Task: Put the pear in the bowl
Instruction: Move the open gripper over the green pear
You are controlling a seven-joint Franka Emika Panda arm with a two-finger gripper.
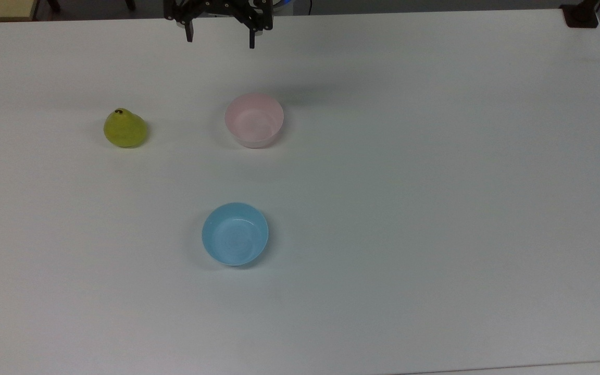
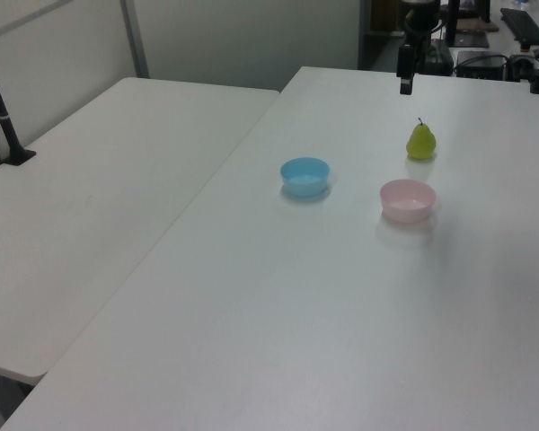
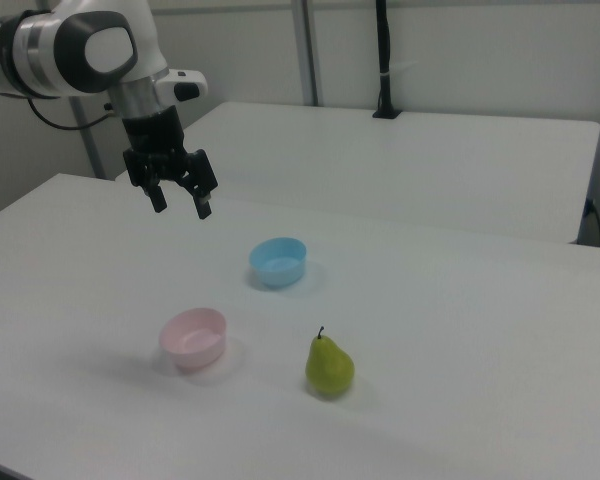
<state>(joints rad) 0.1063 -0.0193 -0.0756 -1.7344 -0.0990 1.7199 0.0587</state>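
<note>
- Nearest the camera in the top view sits the light blue bowl (image 1: 235, 234), empty and upright on the white table (image 1: 435, 208), well apart from everything the task concerns.
- Farther back stands the pale pink bowl (image 1: 254, 120), also empty, open side up.
- Level with it, toward the top view's left, the pear (image 1: 125, 128) stands upright on its rounded base with the dark stem at the top, apart from both bowls; in the right view it is the closest object (image 3: 329, 366), just to the right view's right of the pink bowl (image 3: 193, 337).
- Farthest back, the gripper (image 1: 220, 37) hangs above the table's far edge with its two fingers spread wide and nothing between them; the right view shows it raised well clear of the surface (image 3: 180, 198).
- Judging by its look, the pear is light and rigid with a smooth, curved skin that could slip; the widest part of the body, low down, seems the safest place to close on, since the narrow top would let it tip or squirt out.
</note>
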